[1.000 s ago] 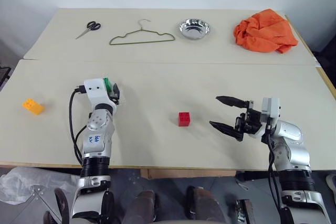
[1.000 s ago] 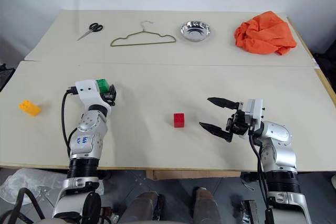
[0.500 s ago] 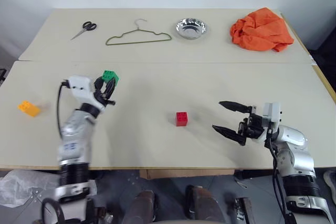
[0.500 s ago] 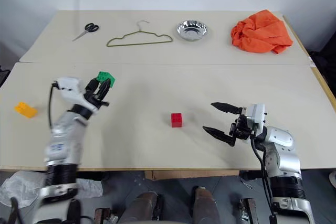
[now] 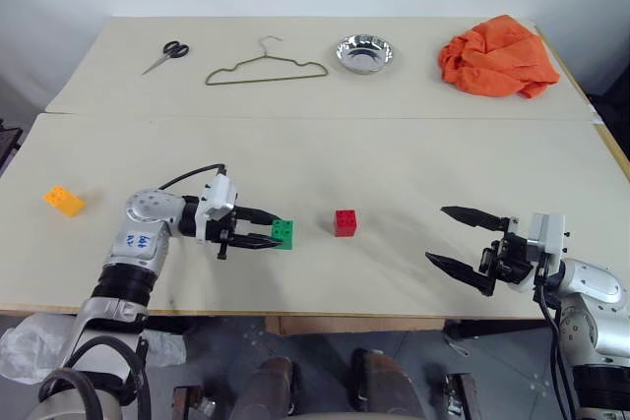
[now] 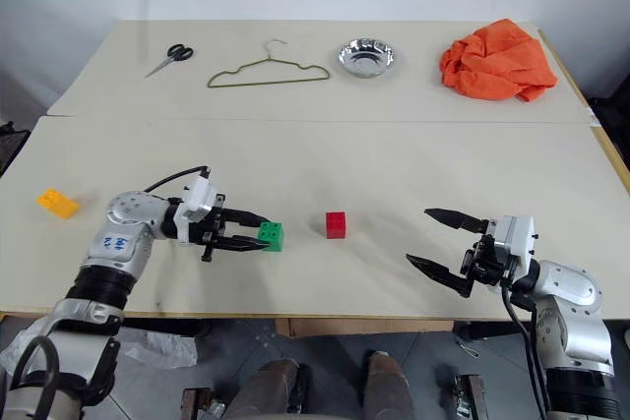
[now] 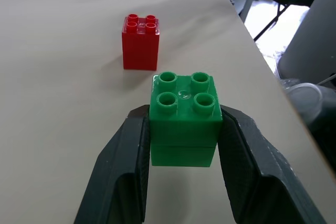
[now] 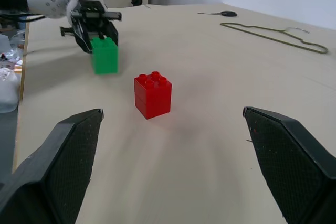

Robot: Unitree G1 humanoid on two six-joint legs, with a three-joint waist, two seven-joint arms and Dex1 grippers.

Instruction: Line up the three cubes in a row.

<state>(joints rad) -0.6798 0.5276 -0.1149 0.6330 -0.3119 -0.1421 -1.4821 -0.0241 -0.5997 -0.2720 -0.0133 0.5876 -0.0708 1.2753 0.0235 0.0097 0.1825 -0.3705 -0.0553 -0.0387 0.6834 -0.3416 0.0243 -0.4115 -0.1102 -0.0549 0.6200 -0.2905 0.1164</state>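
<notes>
My left gripper (image 5: 275, 234) is shut on the green cube (image 5: 283, 234), holding it low over the near table just left of the red cube (image 5: 346, 222). In the left wrist view both black fingers (image 7: 123, 166) press the green cube (image 7: 184, 120) from its sides, with the red cube (image 7: 140, 42) a short way beyond. The orange-yellow cube (image 5: 63, 201) lies alone at the far left of the near table. My right gripper (image 5: 456, 237) stands open and empty at the right, well clear of the red cube (image 8: 153, 94).
On the far table lie scissors (image 5: 166, 54), a wire hanger (image 5: 266, 68), a steel bowl (image 5: 364, 52) and a crumpled orange cloth (image 5: 497, 56). A seam (image 5: 315, 116) separates the two tables. Bare tabletop lies between the red cube and my right gripper.
My left gripper closed on the green cube, swung it right from the left side to beside the red cube. My right gripper drew back to the right, still open.
</notes>
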